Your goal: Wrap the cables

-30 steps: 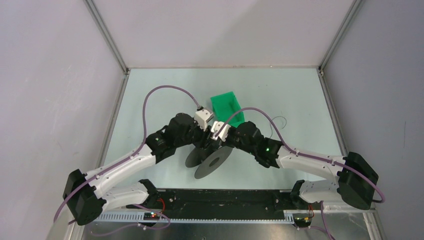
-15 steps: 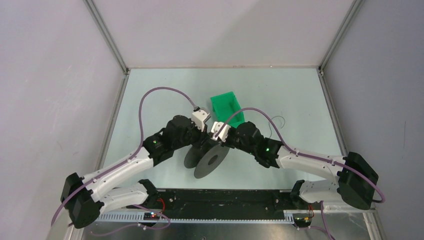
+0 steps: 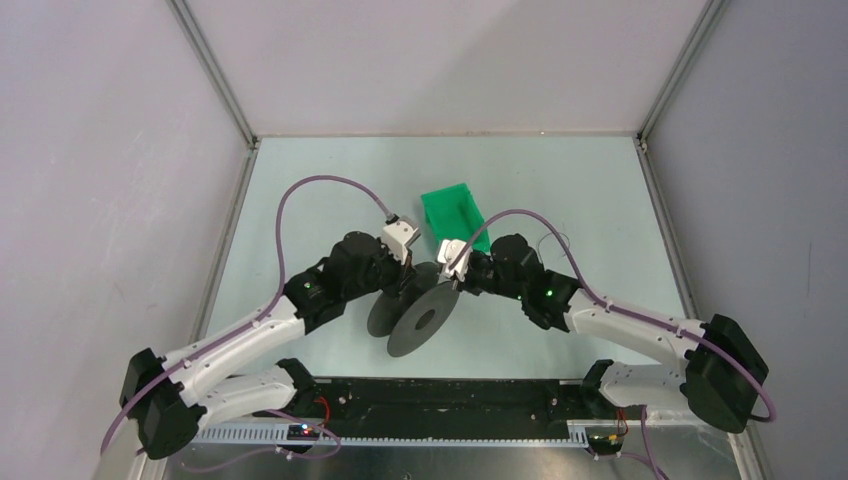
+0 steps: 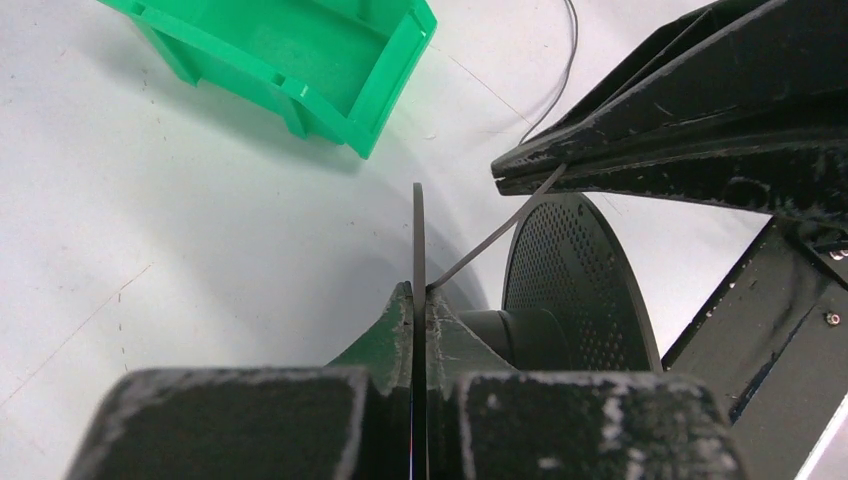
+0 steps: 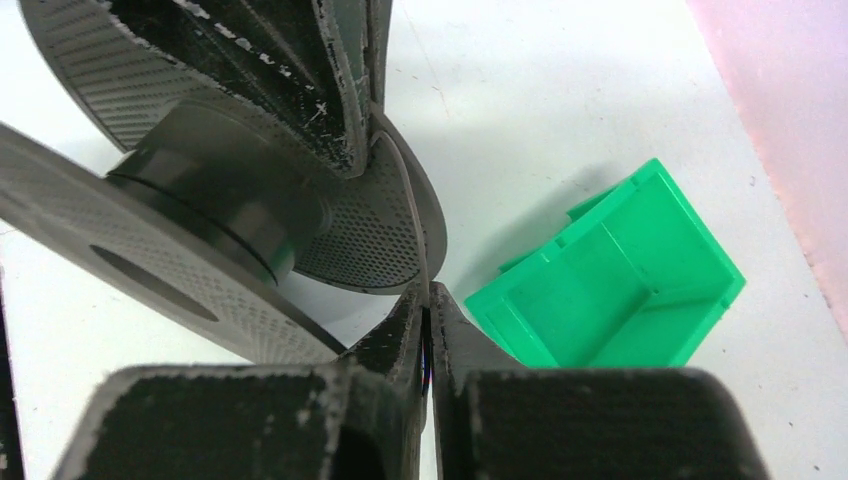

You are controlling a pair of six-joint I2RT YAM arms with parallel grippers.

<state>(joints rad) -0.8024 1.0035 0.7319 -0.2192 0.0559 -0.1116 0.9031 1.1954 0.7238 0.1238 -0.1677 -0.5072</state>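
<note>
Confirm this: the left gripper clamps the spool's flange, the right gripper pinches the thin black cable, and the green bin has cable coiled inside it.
One thing is wrong: the green bin is empty, as the right wrist view shows. The rest stands: the left gripper clamps the flange of the spool, and the right gripper pinches the thin black cable.

Spool (image 3: 418, 318) sits on edge, tilted, approx ctr of table (image 3: 320, 180), nearer near edge. Bin (image 3: 455, 215) just behind it twd far edge, slightly R. L gripper (image 4: 420, 305) comes in from L, pinching rim of spool's L flange. R gripper (image 5: 428, 300) comes in from R, between spool & bin, nipping cable (image 4: 488, 237). Cable runs across to L gripper's tips at flange rim. Loose tail lies R of bin.
</note>
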